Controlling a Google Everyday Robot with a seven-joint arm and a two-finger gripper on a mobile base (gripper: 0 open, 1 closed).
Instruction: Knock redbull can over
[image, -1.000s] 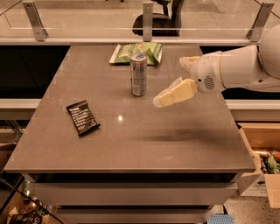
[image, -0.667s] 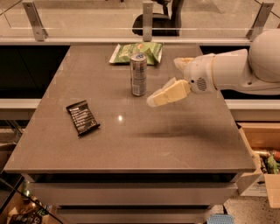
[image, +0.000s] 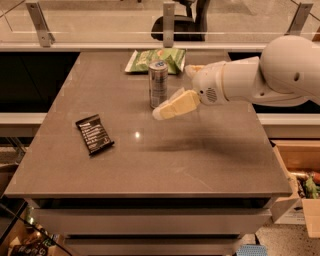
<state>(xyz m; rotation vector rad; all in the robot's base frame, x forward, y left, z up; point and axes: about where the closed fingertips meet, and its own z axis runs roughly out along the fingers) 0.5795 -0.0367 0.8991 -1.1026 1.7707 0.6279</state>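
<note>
The redbull can (image: 158, 83) is a slim silver-grey can with a bluish top. It stands upright on the brown table (image: 200, 155), toward the back middle. My gripper (image: 165, 110) reaches in from the right on a white arm. Its cream-coloured fingers (image: 177, 105) point left and down, with the tips just in front of and right of the can, well above the table. The gripper holds nothing.
A green chip bag (image: 155, 60) lies flat behind the can near the table's back edge. A flat black snack wrapper (image: 94, 134) lies at the left. A glass rail runs behind the table. A cardboard box (image: 300, 185) stands on the floor at the right.
My gripper has moved left, closer to the can, its tips now well above the table. The can stays upright and has not moved.
</note>
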